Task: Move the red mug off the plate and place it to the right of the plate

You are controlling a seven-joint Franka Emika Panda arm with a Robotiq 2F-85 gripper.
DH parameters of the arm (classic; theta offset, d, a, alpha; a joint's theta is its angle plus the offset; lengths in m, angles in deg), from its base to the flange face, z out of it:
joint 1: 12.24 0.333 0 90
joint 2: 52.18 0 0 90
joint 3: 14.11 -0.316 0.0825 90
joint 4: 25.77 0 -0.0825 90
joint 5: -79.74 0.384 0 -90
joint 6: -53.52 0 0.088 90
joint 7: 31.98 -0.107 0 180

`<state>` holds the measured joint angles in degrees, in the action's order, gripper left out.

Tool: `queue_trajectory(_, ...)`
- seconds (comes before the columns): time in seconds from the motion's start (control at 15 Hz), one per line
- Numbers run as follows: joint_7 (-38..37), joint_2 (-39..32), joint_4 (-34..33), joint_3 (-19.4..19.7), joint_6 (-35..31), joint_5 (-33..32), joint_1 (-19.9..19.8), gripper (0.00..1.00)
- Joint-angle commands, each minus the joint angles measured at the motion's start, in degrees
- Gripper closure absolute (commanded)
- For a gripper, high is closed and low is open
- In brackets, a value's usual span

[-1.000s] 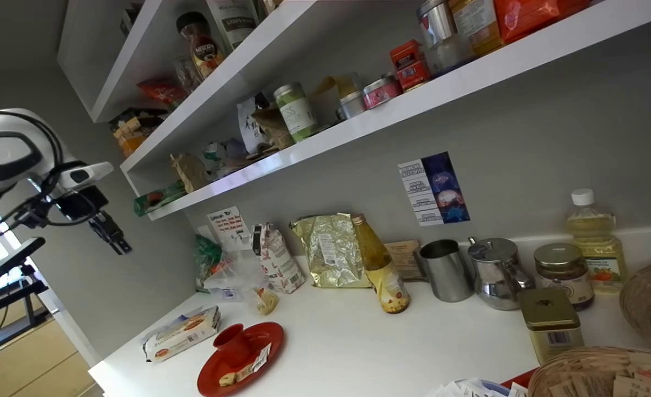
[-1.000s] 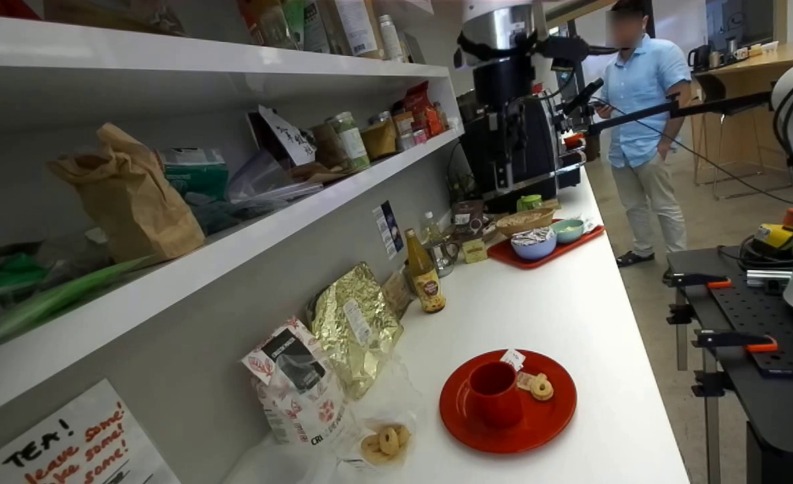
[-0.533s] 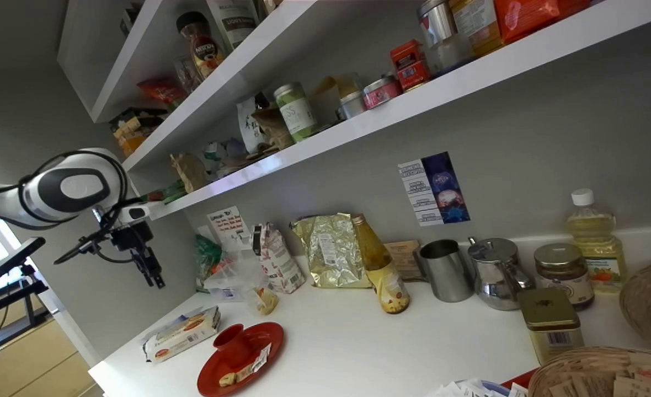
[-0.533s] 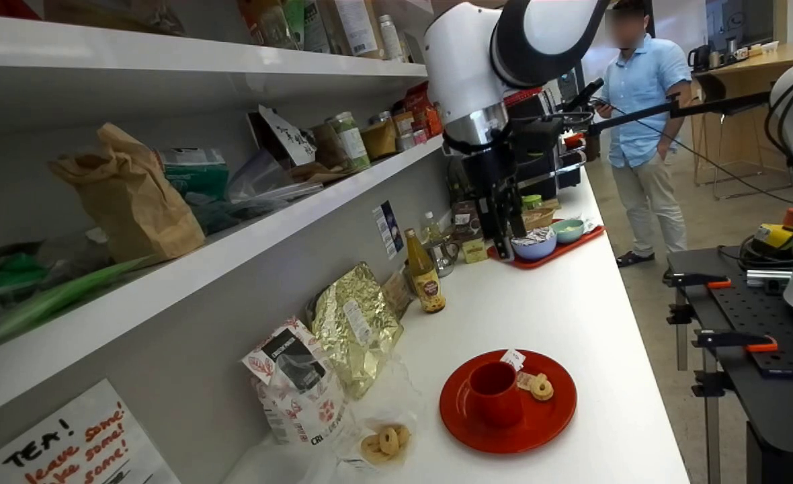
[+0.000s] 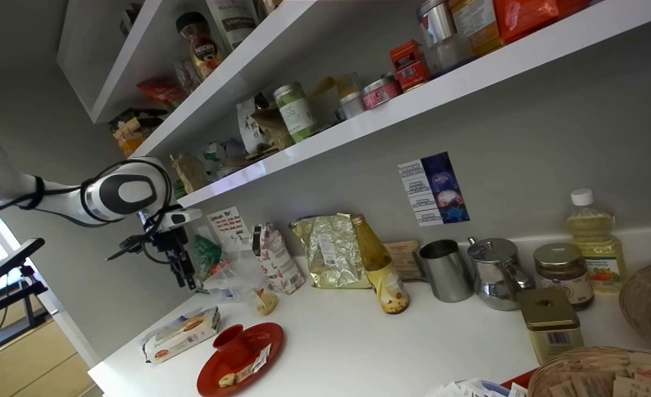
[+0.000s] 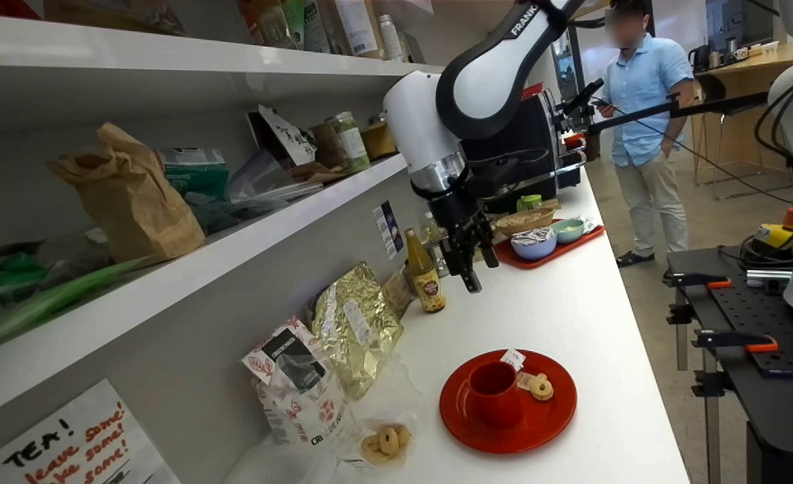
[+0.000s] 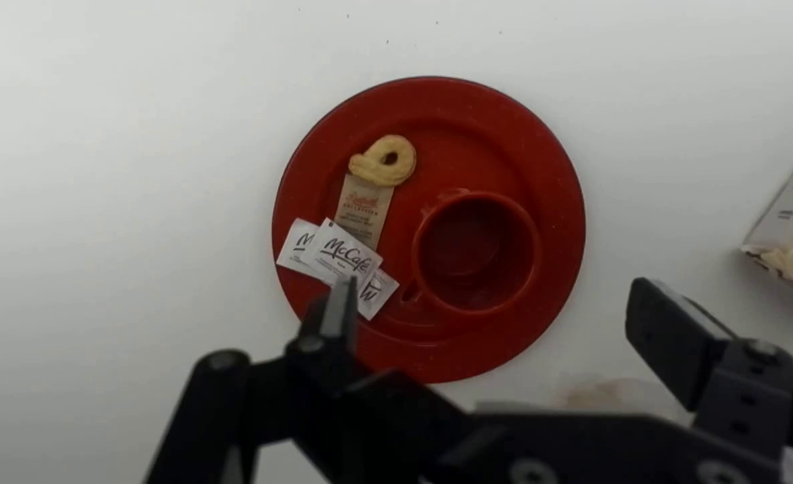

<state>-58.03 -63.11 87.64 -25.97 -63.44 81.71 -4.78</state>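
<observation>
Black and two-fingered, my gripper (image 7: pixel 494 296) hangs spread wide and empty, higher than the round, glossy red plate (image 7: pixel 551 195) bearing the upright, cylindrical, ceramic-looking red mug (image 7: pixel 475 252); I judge this the approach, which next calls for aligning and lowering astride the mug.

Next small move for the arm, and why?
I'd probably ease the tool down toward the red mug with its jaws open: in both exterior views it hangs higher than the mug and apart from it, and in the wrist view the jaws stand wide, with the mug upright on the plate.
</observation>
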Motion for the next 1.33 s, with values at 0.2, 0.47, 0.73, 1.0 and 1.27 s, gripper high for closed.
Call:
queue_trajectory(0.2,0.80,-15.18,-15.40,2.81,9.15,1.23,3.72,0.00)
queue_trajectory(0.47,1.13,-20.91,-19.50,2.51,12.03,3.30,6.34,0.00)
queue_trajectory(0.73,1.41,-23.79,-21.24,3.02,13.69,4.86,7.61,0.00)
queue_trajectory(1.0,1.12,-24.35,-21.48,4.09,14.44,5.56,6.90,0.00)
queue_trajectory(1.27,0.24,-24.80,-21.58,5.75,14.60,6.09,6.20,0.00)
